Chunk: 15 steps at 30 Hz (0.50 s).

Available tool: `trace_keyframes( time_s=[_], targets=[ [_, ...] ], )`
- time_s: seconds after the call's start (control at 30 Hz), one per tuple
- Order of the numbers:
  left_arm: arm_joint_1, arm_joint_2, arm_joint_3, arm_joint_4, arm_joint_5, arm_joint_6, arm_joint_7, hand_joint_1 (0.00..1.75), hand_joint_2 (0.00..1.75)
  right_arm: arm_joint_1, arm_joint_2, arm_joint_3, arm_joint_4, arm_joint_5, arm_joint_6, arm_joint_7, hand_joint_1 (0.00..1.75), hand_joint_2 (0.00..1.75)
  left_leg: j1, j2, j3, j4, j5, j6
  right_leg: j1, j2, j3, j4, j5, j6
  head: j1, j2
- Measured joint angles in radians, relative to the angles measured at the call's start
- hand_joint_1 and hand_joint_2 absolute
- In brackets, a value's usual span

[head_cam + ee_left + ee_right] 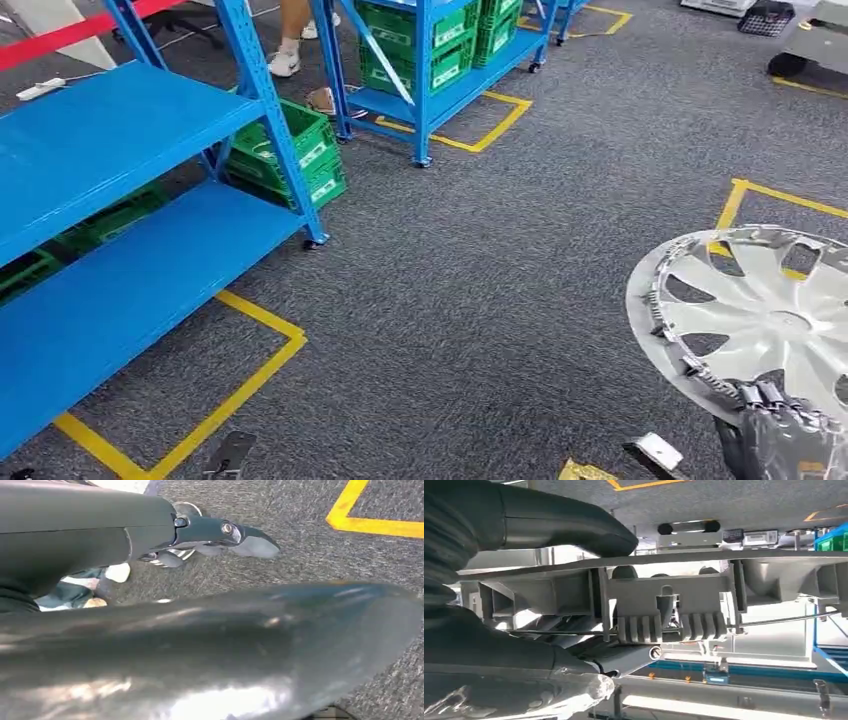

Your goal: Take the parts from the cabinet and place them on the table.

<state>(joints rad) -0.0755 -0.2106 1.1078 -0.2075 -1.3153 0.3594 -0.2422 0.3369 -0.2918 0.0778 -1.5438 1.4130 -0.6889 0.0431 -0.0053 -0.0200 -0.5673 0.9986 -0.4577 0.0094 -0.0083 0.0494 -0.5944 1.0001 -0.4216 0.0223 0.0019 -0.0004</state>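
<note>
A silver wheel cover (760, 310) with white spokes hangs over the carpet at the lower right of the head view. My right hand (785, 435) grips its near rim from below. In the right wrist view the thumb and fingers of the right hand (469, 580) clamp the rim, and the cover's ribbed grey back (664, 610) with its clips and wire ring faces the camera. The blue cabinet (110, 250) stands at the left with two bare shelves. My left hand (100, 535) hangs over the floor with its fingers (250, 542) stretched out, holding nothing.
Green crates (300, 150) sit on the floor behind the cabinet. A second blue rack (430, 60) with green crates stands further back. A person's feet (290, 55) are beyond the cabinet. Yellow floor tape (250, 380) marks boxes on the grey carpet.
</note>
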Motion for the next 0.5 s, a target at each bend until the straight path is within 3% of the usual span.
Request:
trace_keyframes(
  time_s=[0.1, 0.33, 0.37, 0.4, 0.43, 0.47, 0.5],
  targets=[
    [0.000, 0.000, 0.000, 0.000, 0.000, 0.000, -0.001, 0.00, 0.00, -0.003, 0.000, 0.000, 0.002, -0.003, 0.000, 0.001, 1.75, 1.75, -0.002, 0.000, -0.001, 0.001, -0.001, 0.005, -0.004, -0.001, 0.002, -0.005, 0.002, 0.032, 0.000, 0.000],
    [-0.001, 0.000, 0.000, 0.000, 0.002, 0.000, -0.003, 0.00, 0.00, -0.019, 0.000, 0.002, 0.013, -0.021, 0.000, -0.006, 1.75, 1.75, -0.002, 0.000, -0.001, 0.000, 0.000, 0.006, -0.004, -0.001, -0.001, -0.006, 0.002, 0.040, -0.001, 0.000],
    [-0.002, 0.000, 0.000, 0.000, 0.002, 0.001, -0.003, 0.00, 0.00, -0.020, 0.000, 0.002, 0.014, -0.023, 0.000, -0.007, 1.75, 1.75, -0.006, 0.000, -0.001, 0.003, -0.001, 0.011, -0.010, 0.002, 0.003, -0.019, 0.009, 0.050, -0.002, 0.000],
    [-0.003, 0.000, 0.000, 0.000, 0.003, 0.001, -0.003, 0.00, 0.00, -0.021, 0.000, 0.002, 0.014, -0.028, 0.000, -0.007, 1.75, 1.75, -0.001, 0.002, 0.008, -0.022, 0.010, 0.026, -0.005, 0.004, 0.007, -0.027, 0.013, 0.060, -0.002, 0.000],
    [-0.004, -0.003, 0.000, 0.000, 0.003, 0.002, -0.003, 0.00, 0.00, -0.021, -0.002, 0.002, 0.015, -0.034, 0.000, -0.008, 1.75, 1.75, 0.006, 0.009, 0.023, -0.049, 0.026, 0.028, -0.005, -0.012, -0.001, -0.018, 0.009, 0.056, -0.002, 0.000],
    [-0.005, -0.003, 0.000, 0.000, 0.003, 0.002, -0.003, 0.00, 0.00, -0.023, -0.003, 0.002, 0.016, -0.037, 0.000, -0.011, 1.75, 1.75, 0.006, 0.013, 0.032, -0.062, 0.031, 0.033, -0.003, -0.028, -0.016, 0.012, -0.015, 0.059, 0.004, 0.000],
    [-0.005, -0.003, 0.000, 0.000, 0.003, 0.002, -0.003, 0.00, 0.00, -0.027, -0.003, 0.002, 0.018, -0.039, 0.000, -0.011, 1.75, 1.75, 0.007, 0.022, 0.034, -0.064, 0.031, 0.032, -0.005, -0.034, -0.051, 0.086, -0.055, 0.062, 0.007, 0.000]
  ],
)
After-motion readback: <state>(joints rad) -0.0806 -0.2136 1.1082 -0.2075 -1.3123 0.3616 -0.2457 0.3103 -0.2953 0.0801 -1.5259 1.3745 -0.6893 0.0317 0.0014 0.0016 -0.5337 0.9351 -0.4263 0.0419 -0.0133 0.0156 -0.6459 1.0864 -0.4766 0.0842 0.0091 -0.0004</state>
